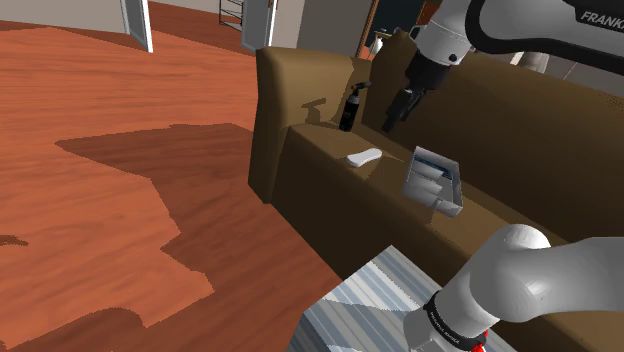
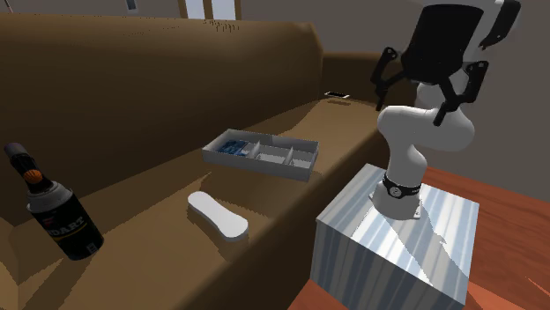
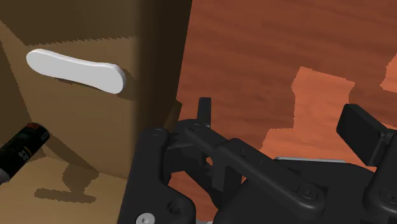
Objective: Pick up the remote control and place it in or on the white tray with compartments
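Standing at the second exterior view's left, a black labelled bottle [image 2: 62, 220] is on the brown sofa seat [image 2: 132, 176]; right of it lies the flat white oblong remote control [image 2: 218, 215], then the white compartmented tray [image 2: 256, 165], then the black gripper [image 3: 280, 107], fingers wide apart, empty

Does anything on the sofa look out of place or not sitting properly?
Yes, mildly. The compartment tray seems tilted on the sofa seat, not flat. A black bottle stands on the cushion near the white remote, an unusual place for it. Nothing looks spilled or broken.
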Controlling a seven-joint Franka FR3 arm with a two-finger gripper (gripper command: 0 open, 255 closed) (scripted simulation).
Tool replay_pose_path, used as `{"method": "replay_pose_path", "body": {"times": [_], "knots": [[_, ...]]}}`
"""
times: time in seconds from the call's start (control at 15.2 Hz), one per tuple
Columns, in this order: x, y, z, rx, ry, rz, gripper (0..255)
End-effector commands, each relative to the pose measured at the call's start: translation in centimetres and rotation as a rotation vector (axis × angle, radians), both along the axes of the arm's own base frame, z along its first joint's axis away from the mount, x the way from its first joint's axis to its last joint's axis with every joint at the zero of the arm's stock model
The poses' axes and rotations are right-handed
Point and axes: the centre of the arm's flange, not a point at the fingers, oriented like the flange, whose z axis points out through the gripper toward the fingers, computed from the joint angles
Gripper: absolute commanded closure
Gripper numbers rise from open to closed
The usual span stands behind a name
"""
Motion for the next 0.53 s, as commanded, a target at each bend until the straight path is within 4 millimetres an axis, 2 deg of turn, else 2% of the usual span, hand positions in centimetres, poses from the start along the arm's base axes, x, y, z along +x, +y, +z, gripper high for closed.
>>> {"method": "replay_pose_path", "body": {"times": [0.0,0.46], "knots": [[0.0,0.0,0.0,0.000,0.000,0.000,0],[1.1,-8.5,-4.4,-0.004,0.042,0.252,0]]}}
